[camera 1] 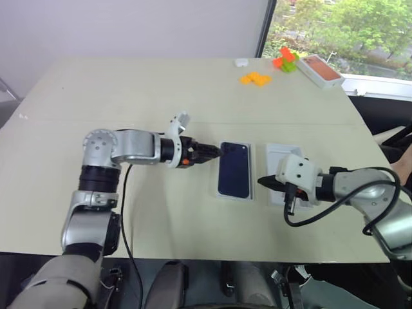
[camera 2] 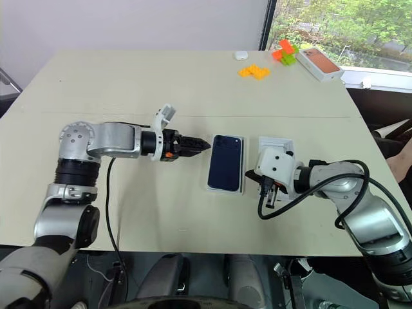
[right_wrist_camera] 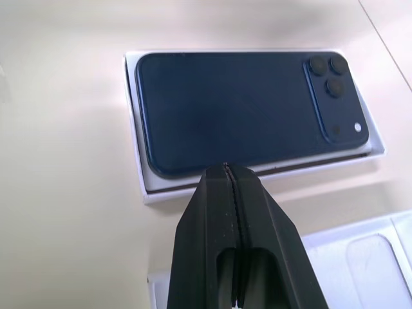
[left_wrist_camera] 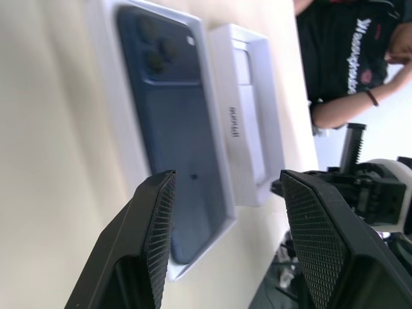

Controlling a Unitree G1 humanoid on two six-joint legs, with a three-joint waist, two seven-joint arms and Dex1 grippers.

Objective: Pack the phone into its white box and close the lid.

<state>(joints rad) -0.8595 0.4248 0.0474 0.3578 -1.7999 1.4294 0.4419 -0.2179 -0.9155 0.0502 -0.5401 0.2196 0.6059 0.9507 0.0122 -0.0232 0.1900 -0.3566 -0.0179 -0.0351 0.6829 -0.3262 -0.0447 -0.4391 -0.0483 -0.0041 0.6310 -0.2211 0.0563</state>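
Now phone (camera 1: 234, 170) lies in white box (camera 1: 252, 172); left pincer (camera 2: 205, 145) spread, right pincer (camera 1: 262, 182) pressed together. Fetch lid (camera 2: 275, 149), lower it squarely.

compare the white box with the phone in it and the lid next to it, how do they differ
The white box is filled: the phone lies in it, back up. The lid lies open side up with no phone in it.
The white box lies in full sight between the two end effectors; the lid is partly covered by the right end effector.
Both are shallow white rectangles lying flat and side by side on the table.
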